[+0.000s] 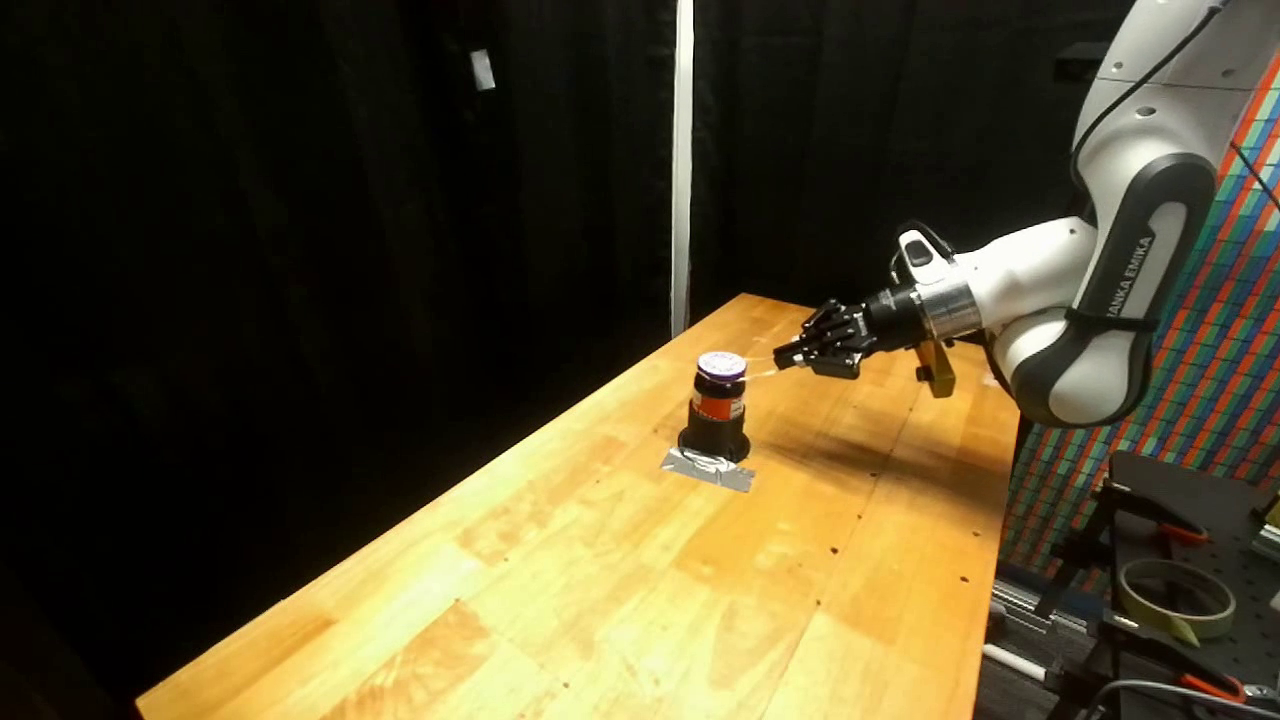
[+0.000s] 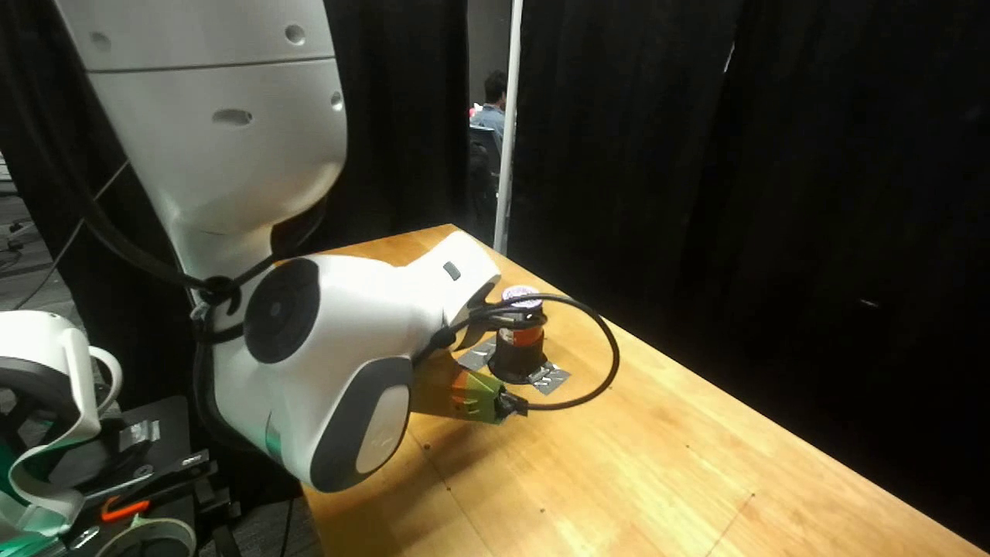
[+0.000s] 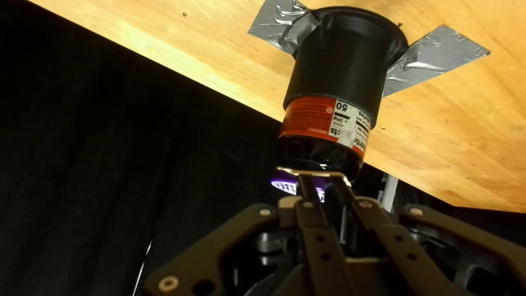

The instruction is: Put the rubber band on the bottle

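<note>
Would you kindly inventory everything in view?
table: one, light brown, all views
holder: one, black, on table
tape strips: two, silver, at holder
bottle: one, dark, orange label, in holder
rubber band: one, pale, from bottle top to end effector
curtains: count unclear, black, behind table
pole: one, white, beside curtains
person: one, dark hair, beyond curtains
stand: one, black, beside table
tape roll: one, cream, on stand
unclear object: one, white, near stand
backdrop: one, multicoloured, behind arm
arm: one, mostly white, above table
end effector: one, black, beside bottle
</note>
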Robot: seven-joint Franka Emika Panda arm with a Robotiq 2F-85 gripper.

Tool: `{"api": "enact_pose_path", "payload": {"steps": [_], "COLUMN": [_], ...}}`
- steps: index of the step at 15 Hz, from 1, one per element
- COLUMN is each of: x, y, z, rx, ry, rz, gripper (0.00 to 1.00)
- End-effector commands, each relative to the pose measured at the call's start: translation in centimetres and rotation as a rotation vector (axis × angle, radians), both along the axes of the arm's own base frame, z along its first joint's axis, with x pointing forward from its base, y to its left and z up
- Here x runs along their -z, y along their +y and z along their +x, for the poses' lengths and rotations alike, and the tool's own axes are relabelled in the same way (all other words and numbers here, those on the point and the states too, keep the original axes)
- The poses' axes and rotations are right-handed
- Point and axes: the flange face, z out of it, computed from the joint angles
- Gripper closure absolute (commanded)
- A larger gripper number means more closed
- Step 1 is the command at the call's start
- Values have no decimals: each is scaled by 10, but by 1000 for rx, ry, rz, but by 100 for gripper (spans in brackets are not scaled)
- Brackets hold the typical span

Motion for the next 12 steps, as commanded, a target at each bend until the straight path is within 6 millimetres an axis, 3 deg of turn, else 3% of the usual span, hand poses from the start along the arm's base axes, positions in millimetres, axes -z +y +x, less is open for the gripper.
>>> {"api": "enact_pose_path", "payload": {"steps": [1,7,8,9,12], "x": [5,-2,-5,-16,-38], "y": [-20,-45,-49,-52,-54], "z": [-6,6,10,18,36], "rx": [-43,-47,-31,11,135], "ry": [-89,-97,-67,-8,156], "rz": [11,25,20,5,-74], "gripper": [84,85,79,60,43]}}
